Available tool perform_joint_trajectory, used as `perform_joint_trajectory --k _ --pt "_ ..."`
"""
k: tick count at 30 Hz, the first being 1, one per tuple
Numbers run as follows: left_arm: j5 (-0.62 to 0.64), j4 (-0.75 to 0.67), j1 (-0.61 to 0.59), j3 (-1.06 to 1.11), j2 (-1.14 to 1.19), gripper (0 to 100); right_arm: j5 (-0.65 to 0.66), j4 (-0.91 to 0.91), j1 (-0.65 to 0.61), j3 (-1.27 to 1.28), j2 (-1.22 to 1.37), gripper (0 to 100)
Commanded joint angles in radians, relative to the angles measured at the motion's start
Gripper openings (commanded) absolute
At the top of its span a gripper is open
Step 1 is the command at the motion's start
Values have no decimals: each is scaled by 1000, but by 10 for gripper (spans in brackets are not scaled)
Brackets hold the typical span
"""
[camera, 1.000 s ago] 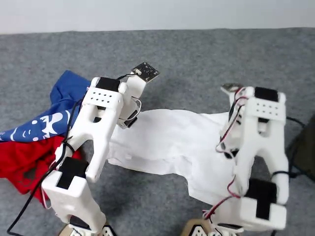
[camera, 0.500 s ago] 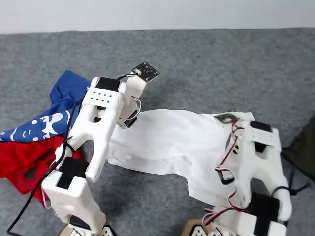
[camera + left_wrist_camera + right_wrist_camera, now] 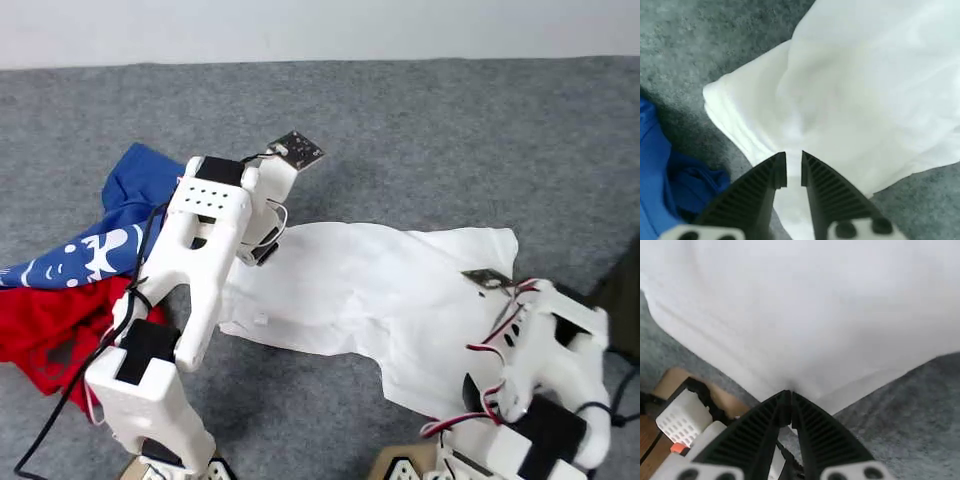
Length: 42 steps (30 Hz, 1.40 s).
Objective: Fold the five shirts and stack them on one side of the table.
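Observation:
A white shirt (image 3: 360,290) lies spread and rumpled on the grey table (image 3: 450,120), between the two arms. My left gripper (image 3: 262,243) hangs over its left edge, next to the blue shirt (image 3: 120,215). In the left wrist view the left gripper (image 3: 793,170) is shut to a thin slit above the white shirt (image 3: 865,90). My right gripper (image 3: 790,394) is shut, its tips against the white shirt (image 3: 805,305) just inside the near hem. Whether it pinches cloth I cannot tell. A red shirt (image 3: 50,325) lies crumpled below the blue one.
The blue shirt (image 3: 660,170) and the red one are heaped at the table's left side. A dark cloth (image 3: 618,300) shows at the right edge. The arms' bases and a wooden board (image 3: 675,385) sit at the near edge. Bare grey surface stretches behind the white shirt.
The right arm has drawn back from over the shirt's right part toward its base, uncovering the shirt's far right corner. The left arm and the shirts have stayed put.

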Motion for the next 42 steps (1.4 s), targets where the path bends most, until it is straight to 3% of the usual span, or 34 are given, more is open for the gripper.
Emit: perform_joint_trajectory --k 1,8,13,17,32,42 --pt "3 32 6 -62 -58 60 54 58 31 -12 -59 9" --pt "17 -101 -3 -65 -52 58 60 174 33 -123 -213 9" --pt "140 -288 -9 -59 -20 62 61 168 30 -137 -291 9" --pt "152 -341 -12 -65 84 62 61 173 33 -130 -291 9" --pt "149 -91 -160 -404 413 58 60 170 35 -130 -291 9" --pt "149 46 -107 -627 482 58 58 170 31 -130 -291 9"
